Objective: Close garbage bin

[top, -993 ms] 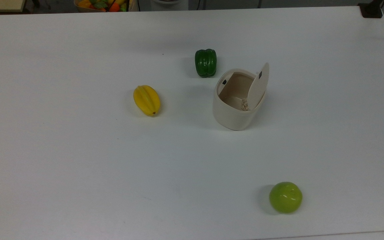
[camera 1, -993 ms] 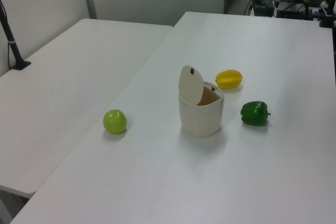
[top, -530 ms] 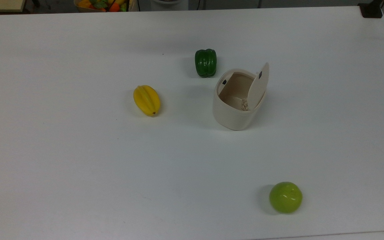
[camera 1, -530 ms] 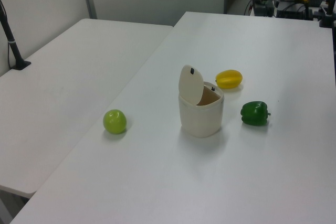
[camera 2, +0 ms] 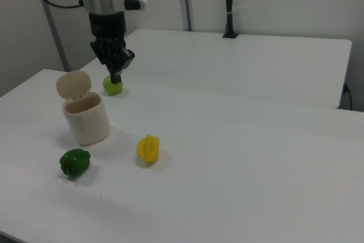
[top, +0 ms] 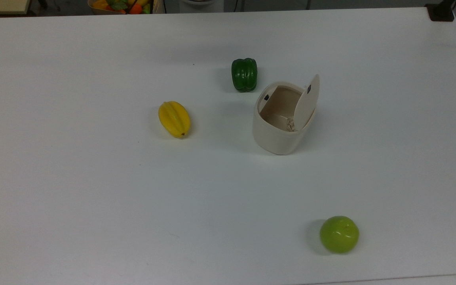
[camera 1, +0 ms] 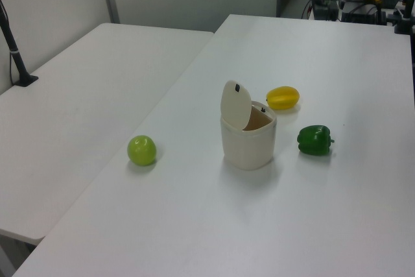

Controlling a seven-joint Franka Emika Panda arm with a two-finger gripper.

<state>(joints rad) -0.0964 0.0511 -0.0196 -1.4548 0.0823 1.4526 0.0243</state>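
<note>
The garbage bin (top: 276,138) is a cream-beige tub standing on the white table (top: 93,198), its hinged lid (top: 307,101) tipped upright and the inside showing. A small crumpled scrap (top: 290,124) lies in the bottom. The bin also stands mid-table in the left view (camera 1: 248,146) and at the right view's left (camera 2: 86,122). In the right view my gripper (camera 2: 116,75) hangs shut with nothing in it, above the table, a little up and to the right of the lid (camera 2: 74,85) and apart from it.
A green pepper (top: 244,74) lies just beyond the bin, a yellow starfruit (top: 174,118) to the top view's left, and a green apple (top: 339,234) near the front edge. A fruit basket (top: 121,4) and a black clamp (top: 441,12) sit at the far edge.
</note>
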